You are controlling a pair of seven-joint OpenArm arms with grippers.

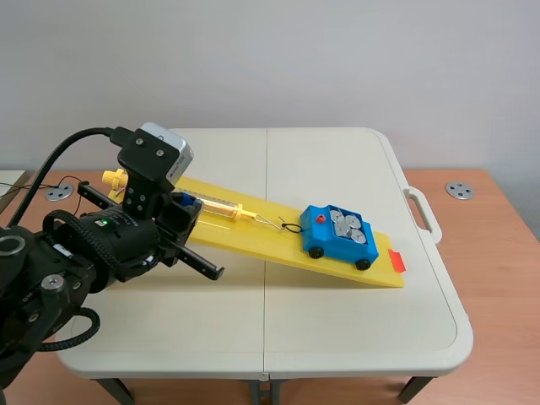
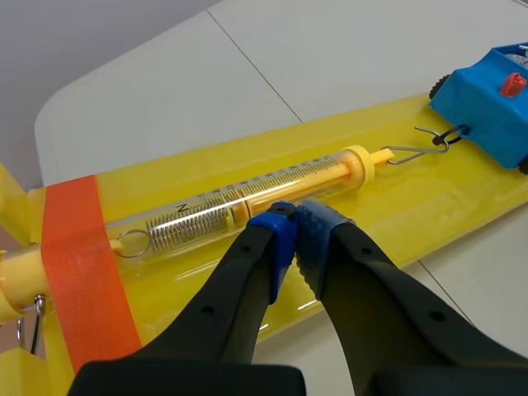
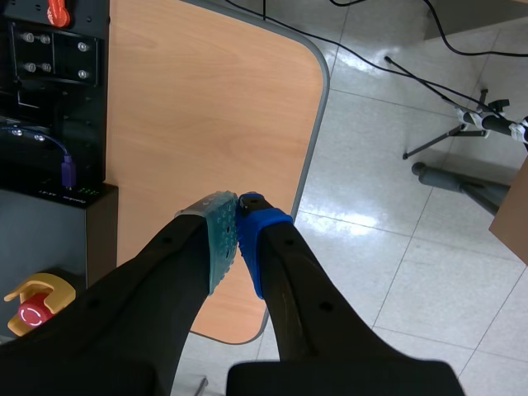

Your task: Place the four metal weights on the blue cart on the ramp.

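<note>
Weights (image 1: 348, 225) sit in the blue cart (image 1: 323, 241) on the ramp (image 1: 253, 240); left gripper (image 2: 293, 224) hangs clenched, empty, beside the spring scale (image 2: 239, 200); right gripper (image 3: 238, 219) likewise.

In the scene view the left arm (image 1: 93, 245) covers the upper end of the yellow ramp (image 1: 253, 240) and part of the spring scale (image 1: 221, 205) lying on it. The metal weights (image 1: 346, 224) in the blue cart (image 1: 333, 245) overlap and are small, so we cannot count them with certainty. In the left wrist view the edge cuts off most of the cart, and the scale's printed marks are too fine for us to read.
</note>
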